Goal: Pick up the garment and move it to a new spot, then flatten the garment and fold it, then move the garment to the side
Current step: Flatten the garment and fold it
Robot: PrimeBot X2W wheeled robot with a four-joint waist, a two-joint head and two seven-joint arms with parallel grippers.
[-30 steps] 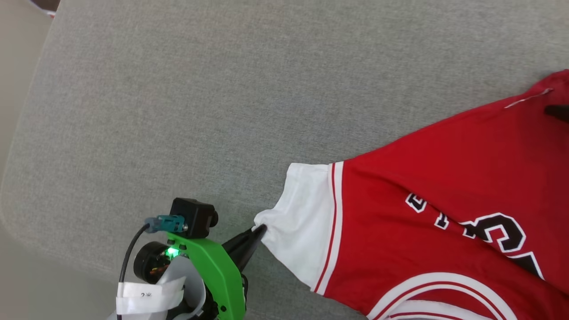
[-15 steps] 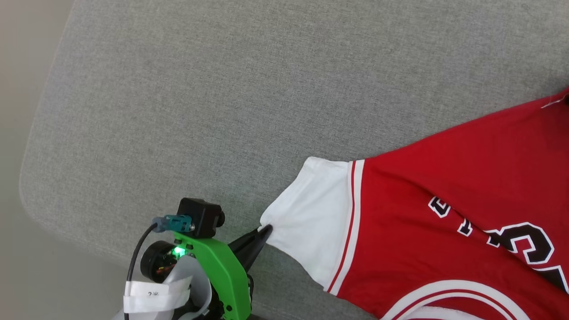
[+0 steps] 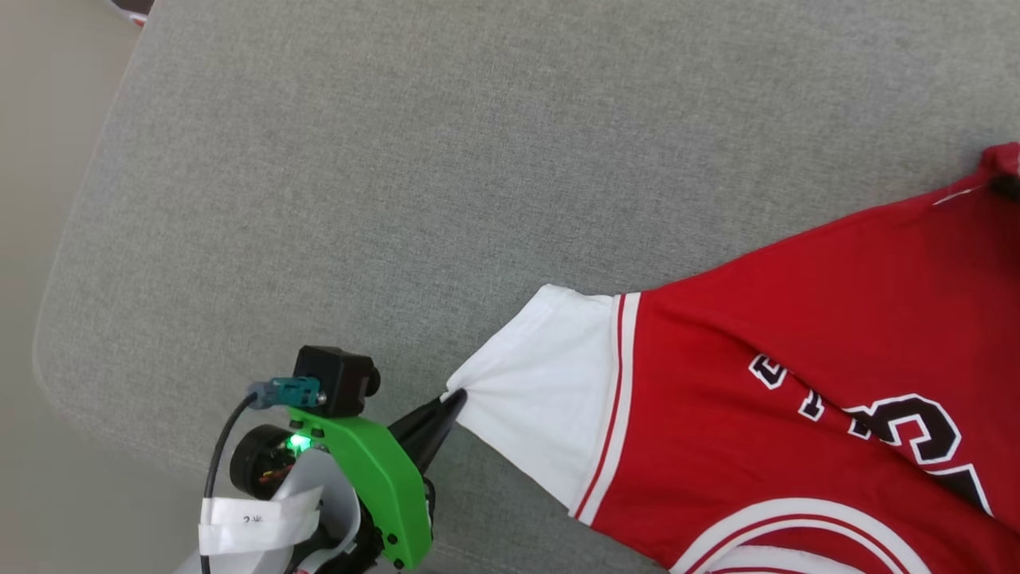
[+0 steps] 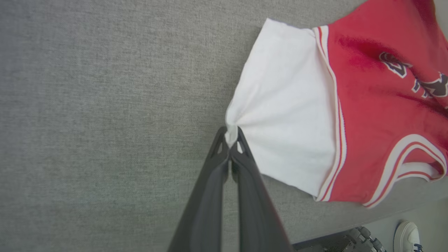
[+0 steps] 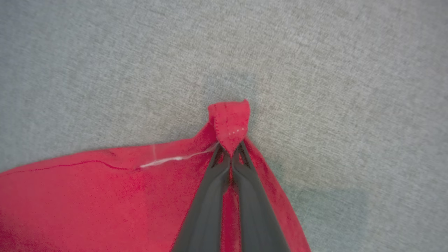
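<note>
The garment (image 3: pixel 797 335) lies lettered face up on a grey upholstered surface (image 3: pixel 398 159), but the head view cuts it off at the right and bottom edges; the black lettering (image 3: pixel 900 414) runs out of that view and cannot be read whole, and the curved white-and-red trim (image 3: pixel 797 506) shows as a partial arc. The left gripper (image 4: pixel 231 134) has its two fingers pressed together on the outer edge of the white sleeve (image 4: pixel 287 115), the cloth puckering at the pinch; its green wrist housing (image 3: pixel 374 470) hides the surface beneath it. The right gripper (image 5: pixel 231 150) is clamped on a bunched red corner (image 5: pixel 229 117) of the hem — in the head view just a dark sliver of it shows at the far right edge; the right wrist view is soft, and a loose white thread (image 5: pixel 175 160) trails from the seam. A broad stretch of grey opens left of the sleeve and beyond the shirt; the surface's rounded corner (image 3: pixel 64 351) and near edge lie close to the left gripper, with pale floor (image 3: pixel 40 199) past them — part of a white shoe (image 4: pixel 406 234) shows there in the left wrist view.
</note>
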